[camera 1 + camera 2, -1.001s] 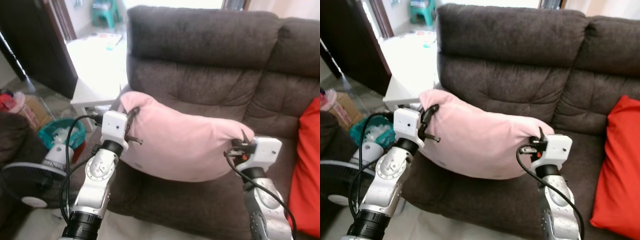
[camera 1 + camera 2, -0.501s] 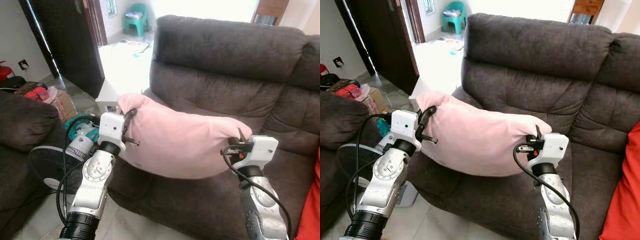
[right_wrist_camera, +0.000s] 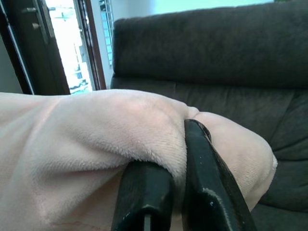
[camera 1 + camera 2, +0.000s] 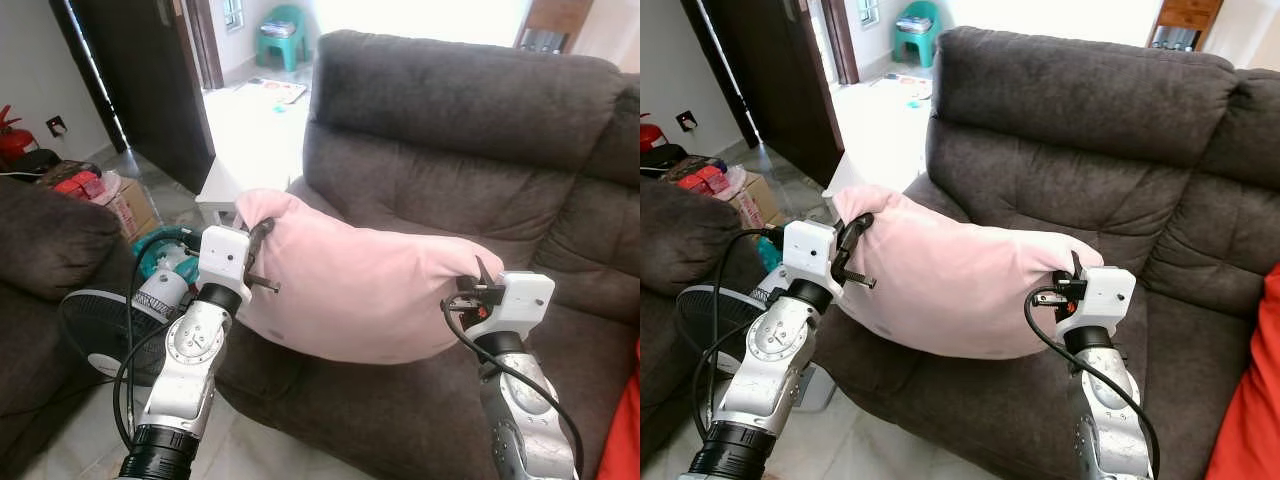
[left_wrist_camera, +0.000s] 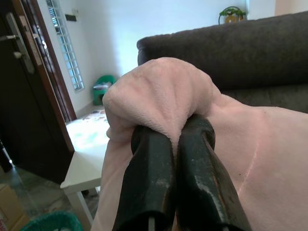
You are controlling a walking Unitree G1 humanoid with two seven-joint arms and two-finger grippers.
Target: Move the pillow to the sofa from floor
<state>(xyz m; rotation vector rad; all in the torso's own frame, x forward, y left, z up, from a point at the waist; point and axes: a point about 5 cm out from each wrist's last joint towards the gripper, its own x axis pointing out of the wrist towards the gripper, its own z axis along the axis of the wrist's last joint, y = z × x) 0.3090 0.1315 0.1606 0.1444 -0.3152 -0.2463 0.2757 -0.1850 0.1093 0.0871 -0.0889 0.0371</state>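
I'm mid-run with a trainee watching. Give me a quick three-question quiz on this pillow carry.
1. True or false: the pink pillow lies flat on the sofa seat.
2. How many claws pinch the pillow? A) none B) one C) two
3. Fill in: behind the left arm on the floor stands a black ____.

Key:
1. False; it hangs above the seat's front edge.
2. C; the left claw and right claw each clamp a corner.
3. fan.

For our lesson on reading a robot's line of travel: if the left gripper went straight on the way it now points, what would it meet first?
The left gripper is already shut on the pink pillow; beyond that, probably the sofa's backrest.
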